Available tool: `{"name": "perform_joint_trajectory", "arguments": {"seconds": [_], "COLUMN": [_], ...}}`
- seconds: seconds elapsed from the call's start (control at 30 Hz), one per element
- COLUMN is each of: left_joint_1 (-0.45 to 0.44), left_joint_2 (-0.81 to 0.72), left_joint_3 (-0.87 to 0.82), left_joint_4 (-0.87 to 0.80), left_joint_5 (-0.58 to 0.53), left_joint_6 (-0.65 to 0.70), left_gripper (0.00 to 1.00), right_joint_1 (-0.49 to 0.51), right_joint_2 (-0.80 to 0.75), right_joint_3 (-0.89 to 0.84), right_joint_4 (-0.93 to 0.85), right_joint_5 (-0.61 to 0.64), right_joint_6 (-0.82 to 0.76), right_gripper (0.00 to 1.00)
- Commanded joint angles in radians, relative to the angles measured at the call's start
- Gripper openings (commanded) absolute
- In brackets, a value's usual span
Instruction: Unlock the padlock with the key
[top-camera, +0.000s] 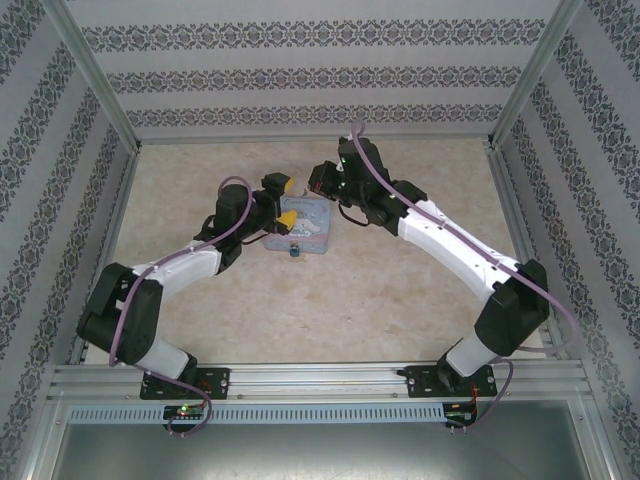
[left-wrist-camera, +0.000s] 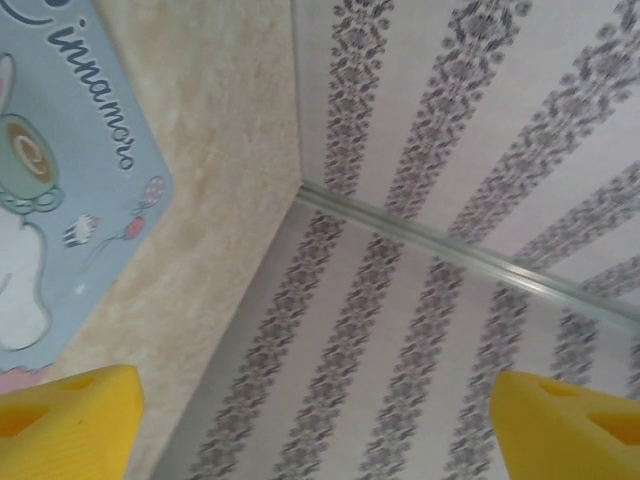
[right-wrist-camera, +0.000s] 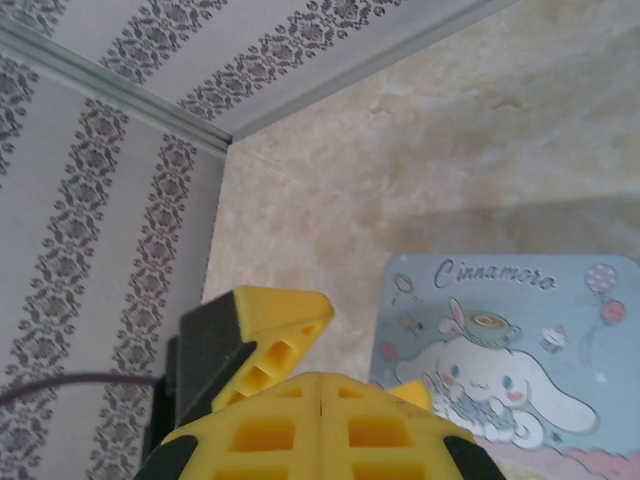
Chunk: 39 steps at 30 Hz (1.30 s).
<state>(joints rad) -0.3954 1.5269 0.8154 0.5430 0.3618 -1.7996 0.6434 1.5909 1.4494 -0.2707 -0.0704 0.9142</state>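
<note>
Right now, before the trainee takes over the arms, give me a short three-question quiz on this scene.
1. True or false: the left gripper is open, with its yellow fingers wide apart.
2. Multiple choice: where is the padlock relative to the tin box?
A. At the tin's near edge, on the side toward the arm bases
B. Beyond the tin's far edge, by the back wall
C. Off by the right arm's base
3. Fill in: in the right wrist view, the two yellow fingers of the right gripper are pressed ____.

Key: 1 true; 2 A; 3 together.
</note>
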Motion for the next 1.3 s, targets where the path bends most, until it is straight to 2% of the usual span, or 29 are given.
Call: {"name": "perform_joint_trajectory", "arguments": {"seconds": [0.0,0.23,0.73,1.0,1.27], "left_joint_1": [-0.022,-0.042,-0.069,-0.071,-0.071], "left_joint_2": [0.034,0.069,0.122,0.123,0.120], "left_joint_3": [0.023,0.016,0.039,0.026,0.004], "left_joint_4": [0.198,0.295,0.375,0.385,0.388], "left_joint_5": [-0.070,-0.146,-0.177,-0.188,-0.199], "left_joint_6": [-0.166,-0.237,-0.273,-0.276,-0.274], "left_gripper": [0.87,0.78,0.64,0.49,0.38], "right_joint_1": [-0.004,0.007,0.018,0.017,0.004], "right_joint_2": [0.049,0.097,0.112,0.098,0.077], "right_joint_3": [0.036,0.063,0.041,-0.007,-0.046], "right_joint_4": [0.070,0.088,0.114,0.126,0.133], "right_joint_5": [-0.011,-0.012,-0.028,-0.025,-0.019], "right_joint_6": [0.068,0.093,0.112,0.119,0.123], "right_gripper": [0.00,0.00,0.00,0.00,0.00]}}
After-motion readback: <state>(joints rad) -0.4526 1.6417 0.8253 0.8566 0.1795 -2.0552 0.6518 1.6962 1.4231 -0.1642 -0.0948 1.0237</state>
